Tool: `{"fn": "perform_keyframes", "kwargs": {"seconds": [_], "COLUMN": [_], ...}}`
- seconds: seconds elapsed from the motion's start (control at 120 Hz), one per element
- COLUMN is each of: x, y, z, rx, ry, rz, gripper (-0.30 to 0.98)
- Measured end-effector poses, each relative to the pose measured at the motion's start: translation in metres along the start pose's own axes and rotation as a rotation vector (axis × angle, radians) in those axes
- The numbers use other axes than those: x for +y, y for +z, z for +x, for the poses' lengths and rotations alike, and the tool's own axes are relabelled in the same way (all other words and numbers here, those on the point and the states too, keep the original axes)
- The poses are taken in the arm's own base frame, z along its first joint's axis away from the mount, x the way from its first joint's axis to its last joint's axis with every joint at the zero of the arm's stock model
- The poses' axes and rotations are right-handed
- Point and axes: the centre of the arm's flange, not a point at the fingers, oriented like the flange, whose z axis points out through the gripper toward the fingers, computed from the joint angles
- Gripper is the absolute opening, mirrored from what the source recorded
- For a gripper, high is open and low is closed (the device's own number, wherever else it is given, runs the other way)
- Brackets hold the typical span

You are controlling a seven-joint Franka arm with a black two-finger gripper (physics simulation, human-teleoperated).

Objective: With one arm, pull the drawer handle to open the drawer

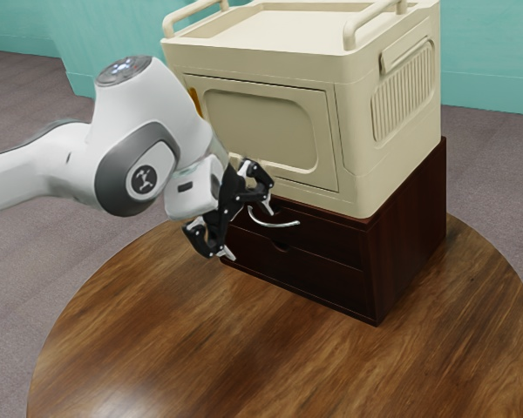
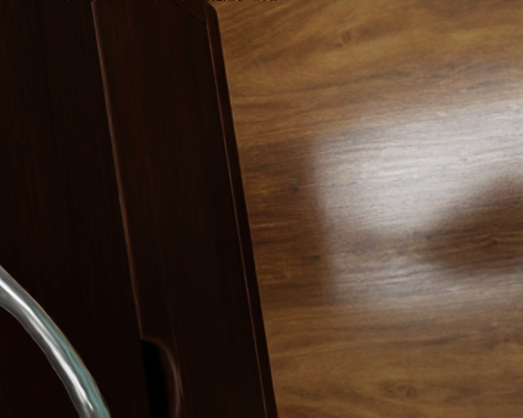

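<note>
Claw fingers spread wide, the black two-finger gripper (image 1: 247, 230) hangs by the front of the dark reddish-brown wooden cabinet (image 1: 408, 231), with nothing seen held between them. Just beside its upper finger is the curved, silvery metal handle (image 1: 274, 225), on the dark wooden upper drawer (image 1: 333, 240); whether finger and handle touch, I cannot tell.

The likeliest trouble is closing from here: the claw seems off to one side of the bar, so the fingers could shut on air, or catch only one end and slip off once the pull begins. Moving in without lining up first could knock the upper finger against the bar or press it into the drawer front. A pull at a slant might make the drawer bind.

The handle's long axis runs across the drawer front, roughly level, leading away from the claw toward the exterior view's right, its bow pointing outward from the front.
</note>
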Motion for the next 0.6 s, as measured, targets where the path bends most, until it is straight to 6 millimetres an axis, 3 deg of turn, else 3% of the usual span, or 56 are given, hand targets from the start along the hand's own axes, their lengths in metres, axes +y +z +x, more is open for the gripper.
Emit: {"fn": "perform_keyframes", "kwargs": {"seconds": [0.4, 0.6], "x": [0.0014, 0.0015], "y": [0.0092, 0.0106], "z": [0.0011, -0.0035], "rx": [0.033, 0.034], "ry": [-0.012, -0.018], "rz": [0.067, 0.083], "gripper": [0.68, 0.60]}}
